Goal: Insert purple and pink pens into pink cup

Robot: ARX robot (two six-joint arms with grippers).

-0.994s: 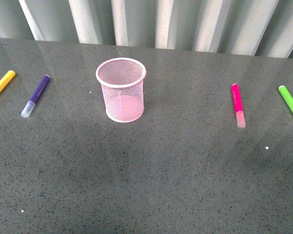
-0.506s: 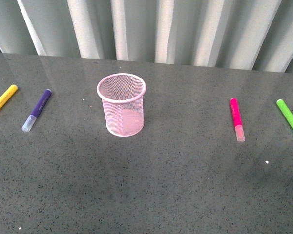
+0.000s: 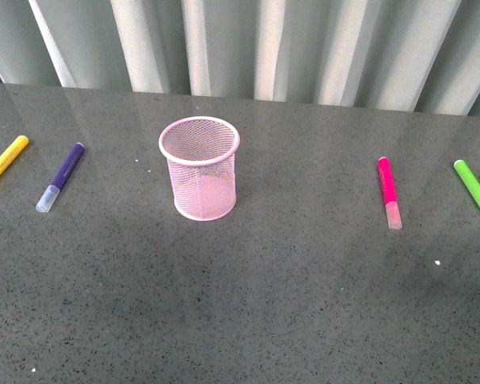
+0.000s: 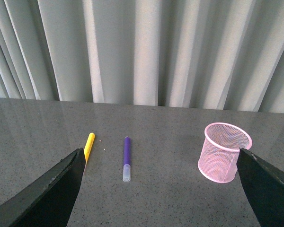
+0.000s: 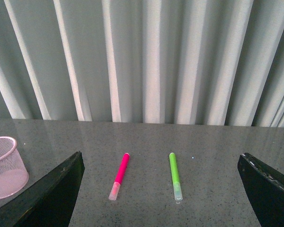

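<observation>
Step in hand: the start, before the first pick. The pink cup (image 3: 199,170) is standing upright on the table (image 3: 240,320), and no pen is showing inside it. Both task pens are lying flat on the table, well apart from the cup.

- purple pen (image 3: 61,176): lying to the cup's left, pale cap pointing toward the robot, with the yellow marker (image 3: 6,160) lying further out on that side.
- pink pen (image 3: 388,190): lying to the cup's right, cap also toward the robot, with the green marker (image 3: 474,190) lying beyond it.

Jaws: the left jaws and the right jaws are both standing wide apart and gripping nothing. Each pair is hanging above the table, clear of every pen.

Next move, as I judge it: each arm is facing its own pen, so either could be going down first. The jaws will need lining up across the barrel, and the pick must not be catching the neighbouring marker.

Views compared:
- The front view is showing all four markers and the cup together, but neither arm.
- The left wrist view is giving the left jaws, the purple pen, the yellow marker and the cup, but not the pink pen.
- The right wrist view is giving the right jaws, the pink pen, the green marker and only part of the cup at the picture's edge, but not the purple pen.
</observation>
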